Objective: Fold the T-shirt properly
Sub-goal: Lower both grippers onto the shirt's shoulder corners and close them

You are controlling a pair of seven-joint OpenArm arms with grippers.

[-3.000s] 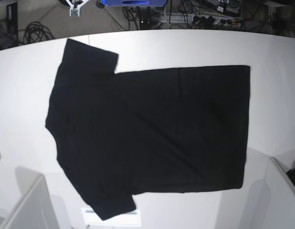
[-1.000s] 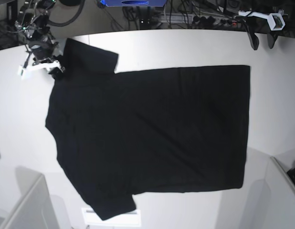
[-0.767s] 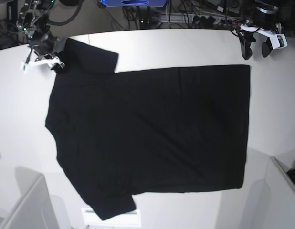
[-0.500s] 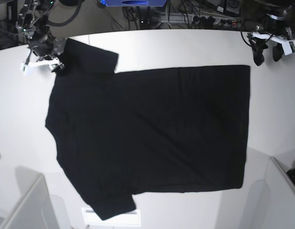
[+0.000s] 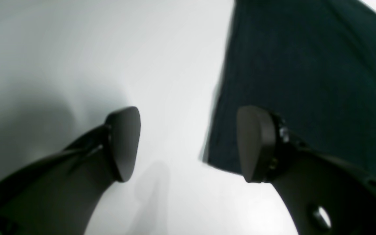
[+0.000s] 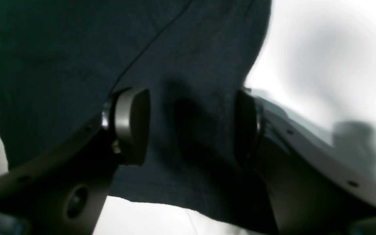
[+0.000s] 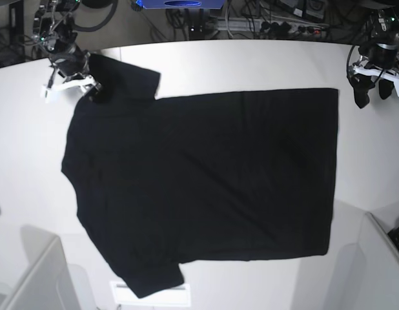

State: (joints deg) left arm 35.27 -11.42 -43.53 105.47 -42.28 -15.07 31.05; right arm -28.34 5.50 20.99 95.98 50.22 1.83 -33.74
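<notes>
Both grippers stood open with nothing held. Over the table's [image 7: 206,61] far left corner, I had the right gripper [image 6: 191,127] straddling the T-shirt's [image 7: 206,181] far sleeve. The left gripper [image 7: 370,97] hung just off the far hem corner [image 5: 214,158], cloth to its inner side. The shirt lay flat, long axis across the table, so each arm sat nearest its own end.
</notes>
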